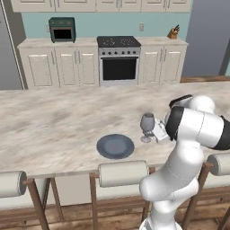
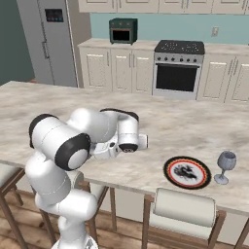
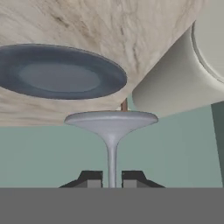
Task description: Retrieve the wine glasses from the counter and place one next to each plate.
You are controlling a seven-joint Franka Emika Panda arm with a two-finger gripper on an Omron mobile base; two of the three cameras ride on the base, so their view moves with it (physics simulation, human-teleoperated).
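hand view: gripper [image 3: 111, 179] pinched shut on the glass [image 3: 111, 127] stem, foot pointing toward the blue plate [image 3: 61, 74]. left base view: that glass [image 1: 147, 126] is held upright just right of the plate [image 1: 115, 146] above the bar top [image 1: 49, 121], fingers hidden behind it. right base view: a second glass [image 2: 225, 166] stands upright beside a red-rimmed plate [image 2: 187, 172].

I counted two wine glasses: one [image 1: 147, 125] by my end effector [image 3: 111, 178], one [image 2: 225, 166] near the counter's [image 1: 54, 126] front edge. There were two plates, one slate grey-blue [image 1: 115, 146], one white-centred with a red and black rim [image 2: 187, 172].
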